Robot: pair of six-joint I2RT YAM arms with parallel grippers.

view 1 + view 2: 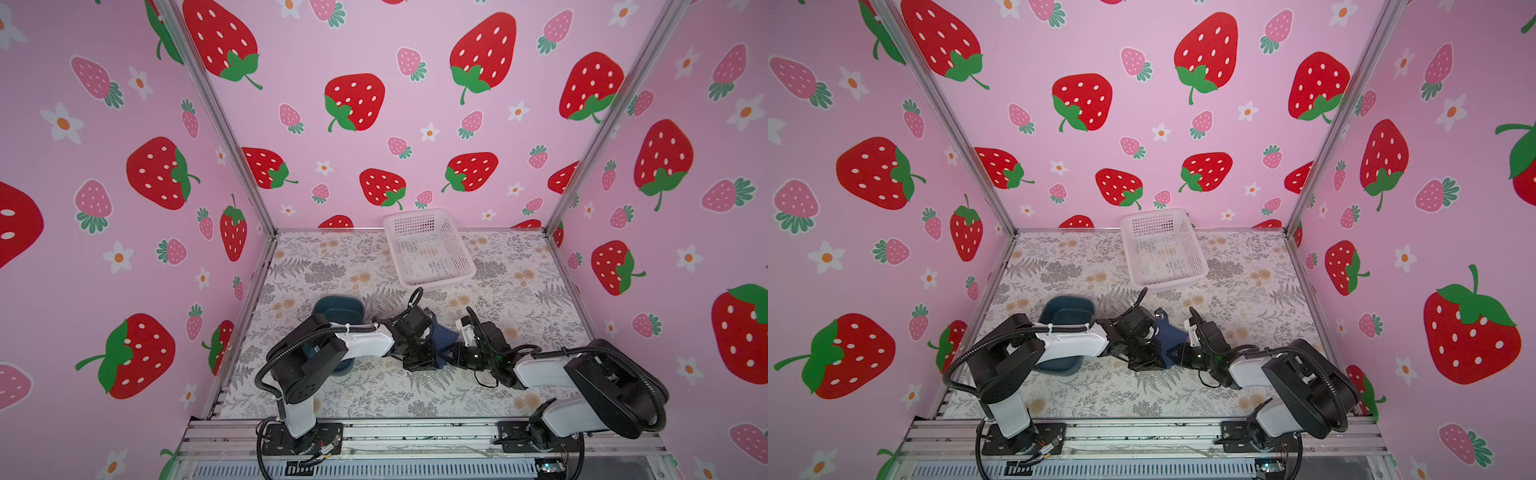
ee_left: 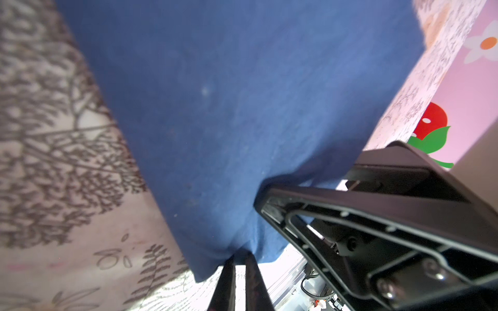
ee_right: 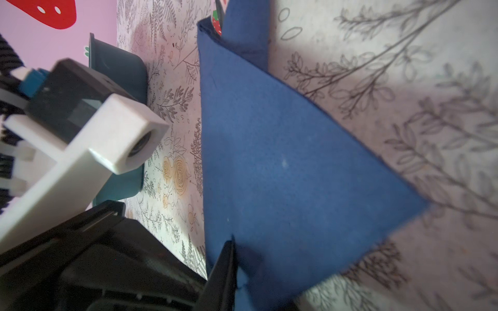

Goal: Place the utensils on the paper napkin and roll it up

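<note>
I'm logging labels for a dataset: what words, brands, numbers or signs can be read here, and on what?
None can be read.
The napkin, basket, tray and walls bear no text.
Fittings on the front rail are too small to tell.

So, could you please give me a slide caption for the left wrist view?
Left jaws pinching one edge of the navy paper napkin over the floral table.
</note>
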